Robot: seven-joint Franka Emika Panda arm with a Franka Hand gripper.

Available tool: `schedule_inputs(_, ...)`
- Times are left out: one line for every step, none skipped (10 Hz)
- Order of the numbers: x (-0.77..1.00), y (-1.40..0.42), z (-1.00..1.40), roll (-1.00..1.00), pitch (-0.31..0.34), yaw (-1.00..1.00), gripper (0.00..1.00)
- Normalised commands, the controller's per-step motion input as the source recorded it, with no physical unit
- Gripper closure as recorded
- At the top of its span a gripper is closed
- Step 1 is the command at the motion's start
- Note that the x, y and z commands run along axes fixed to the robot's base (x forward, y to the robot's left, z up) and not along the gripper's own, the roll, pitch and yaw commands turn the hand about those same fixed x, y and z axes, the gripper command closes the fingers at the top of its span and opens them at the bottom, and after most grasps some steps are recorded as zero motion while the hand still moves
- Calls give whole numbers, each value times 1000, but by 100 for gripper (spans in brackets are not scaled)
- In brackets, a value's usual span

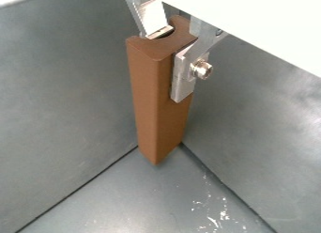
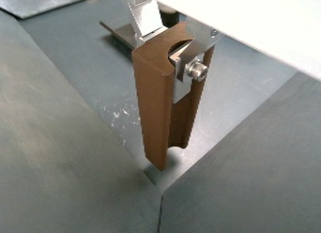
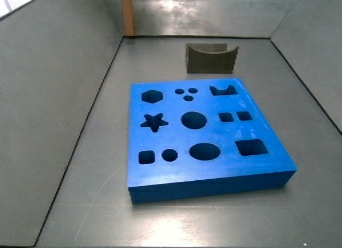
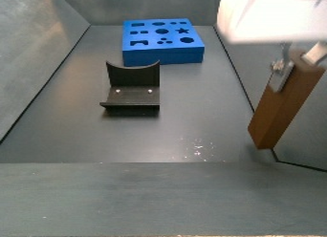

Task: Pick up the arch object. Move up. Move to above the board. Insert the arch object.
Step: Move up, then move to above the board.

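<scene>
My gripper (image 1: 174, 51) is shut on the top of the arch object (image 1: 157, 105), a tall orange-brown bar with a curved notch in its upper end. It also shows in a wrist view (image 2: 160, 105). The bar hangs upright by the wall, its lower end at or just above the floor, at the right in a side view (image 4: 278, 107). The gripper (image 4: 292, 57) is there at its top. In a side view only a strip of the bar (image 3: 128, 12) shows at the far back. The blue board (image 3: 201, 182) (image 4: 160, 52) lies flat with dark cutouts, far from the gripper.
The dark fixture (image 4: 132, 91), an L-shaped bracket with a curved top on a base plate, stands on the floor between the board and the gripper. It also shows in a side view (image 3: 211, 59) and a wrist view (image 2: 122, 30). Grey walls enclose the floor.
</scene>
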Motion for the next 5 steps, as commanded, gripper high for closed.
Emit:
schedule_inputs(4,25,462,46,104,0,100)
schedule_inputs(0,17,327,57,114,8,100)
schedule_inputs(-380,459,1000,-2,-276,78,100)
schedule_inputs(-395,471,893,-3,-290,82,100)
schedule_inputs(-311,236,783,-27,-233,22,100)
